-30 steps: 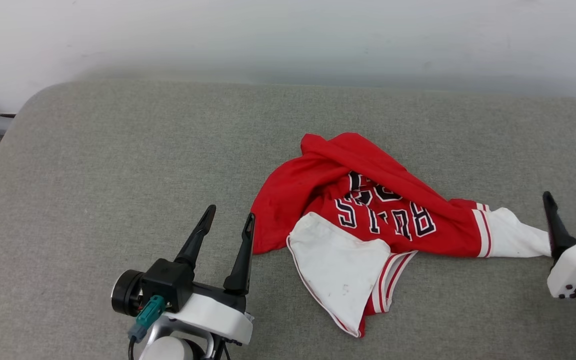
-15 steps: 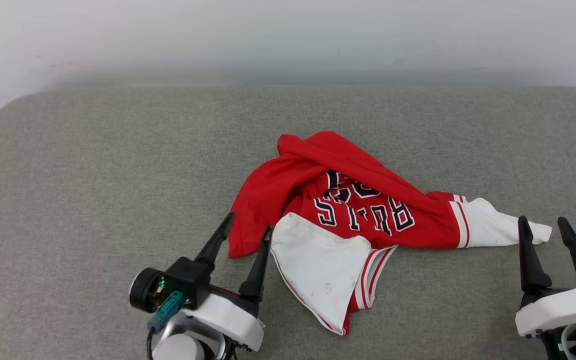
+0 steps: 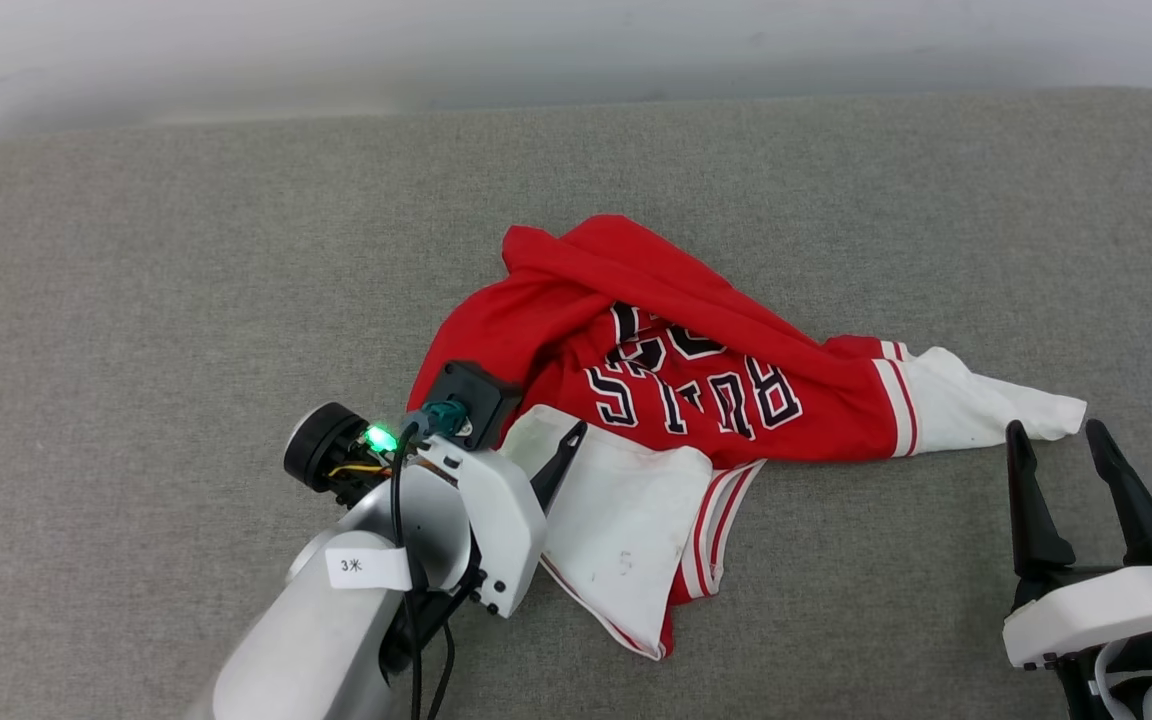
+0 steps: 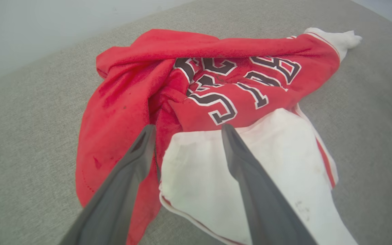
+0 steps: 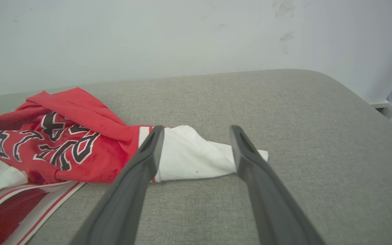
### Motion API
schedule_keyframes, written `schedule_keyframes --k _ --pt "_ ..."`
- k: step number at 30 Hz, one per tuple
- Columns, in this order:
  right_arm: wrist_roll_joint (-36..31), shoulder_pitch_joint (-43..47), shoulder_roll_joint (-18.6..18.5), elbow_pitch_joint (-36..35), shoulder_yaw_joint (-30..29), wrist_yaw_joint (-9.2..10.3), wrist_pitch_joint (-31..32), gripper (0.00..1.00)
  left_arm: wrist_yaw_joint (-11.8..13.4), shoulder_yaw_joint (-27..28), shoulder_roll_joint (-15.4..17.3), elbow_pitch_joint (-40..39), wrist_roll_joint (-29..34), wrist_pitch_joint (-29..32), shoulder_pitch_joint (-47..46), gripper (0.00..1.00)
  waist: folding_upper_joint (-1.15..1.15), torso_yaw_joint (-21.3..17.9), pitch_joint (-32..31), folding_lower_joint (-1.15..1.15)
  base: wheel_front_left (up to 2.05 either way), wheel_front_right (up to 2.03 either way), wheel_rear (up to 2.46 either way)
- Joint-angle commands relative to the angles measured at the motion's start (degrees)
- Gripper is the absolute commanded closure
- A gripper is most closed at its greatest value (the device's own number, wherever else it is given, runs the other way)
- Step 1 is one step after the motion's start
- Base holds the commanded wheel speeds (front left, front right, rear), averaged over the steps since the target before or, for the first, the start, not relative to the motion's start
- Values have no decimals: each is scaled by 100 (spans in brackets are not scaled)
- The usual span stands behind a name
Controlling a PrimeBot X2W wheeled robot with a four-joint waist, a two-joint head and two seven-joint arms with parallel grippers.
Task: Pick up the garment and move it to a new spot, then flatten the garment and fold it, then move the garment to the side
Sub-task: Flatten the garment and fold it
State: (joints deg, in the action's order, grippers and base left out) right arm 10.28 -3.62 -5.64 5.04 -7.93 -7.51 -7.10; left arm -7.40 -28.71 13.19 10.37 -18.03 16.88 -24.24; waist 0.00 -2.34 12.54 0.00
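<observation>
We have the red jersey shirt with white short sleeves and black-and-white lettering lying crumpled in a heap on the grey woven-fabric cushion, which spreads out on every side of the shirt. Our left gripper hovers over the shirt's left end, its two dark fingers spread wide and empty. They straddle the line where the red body meets the broad white sleeve; we cannot tell whether the tips touch cloth. Our right gripper stands just beside the shirt's other end, jaws likewise wide apart, holding nothing, with the twisted tip of the narrow white sleeve just ahead of them. We judge the task barely begun: the shirt is not gripped or lifted, and it is neither flat nor folded. Everything is left to do: the pick-up and move, the flattening, the fold and the final shift aside.
</observation>
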Motion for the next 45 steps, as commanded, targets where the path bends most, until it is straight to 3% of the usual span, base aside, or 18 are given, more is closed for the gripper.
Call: schedule_keyframes --k 1,11,12,13,20,26,34,38,45 --pt "-31 -57 23 2 8 4 -51 0 -5 -18 21 -22 -28 68 -79 0 0 -36 72 0 0 0 0" --pt "-77 -247 -45 143 26 4 -144 0 -5 -118 155 -56 -87 310 -256 0 0 -39 330 0 0 0 0" --pt "-77 -248 -44 162 34 4 -148 0 -5 -130 145 -67 -104 284 -260 53 0 -33 343 0 0 0 0" --pt "-81 -254 -45 185 40 4 -149 0 -5 -158 134 -76 -140 260 -259 100 0 -27 351 0 0 0 0" --pt "-94 -299 -40 337 38 4 -195 0 -6 -355 136 -159 -370 109 -197 100 0 75 328 0 0 0 0" --pt "-111 -198 -78 468 -62 4 -188 0 122 -201 160 -417 -488 -193 10 100 0 338 139 0 0 0 0" --pt "-168 -111 -90 640 -98 4 -154 0 296 206 500 -640 -748 -572 633 100 0 754 -165 0 0 0 0" --pt "-230 -80 -51 750 -121 4 -137 0 239 316 660 -361 -911 -754 910 100 0 886 -277 0 0 0 0" --pt "-286 -135 -60 869 -93 4 -85 0 21 -67 1085 662 -967 -1192 798 100 0 918 -357 0 0 0 0"
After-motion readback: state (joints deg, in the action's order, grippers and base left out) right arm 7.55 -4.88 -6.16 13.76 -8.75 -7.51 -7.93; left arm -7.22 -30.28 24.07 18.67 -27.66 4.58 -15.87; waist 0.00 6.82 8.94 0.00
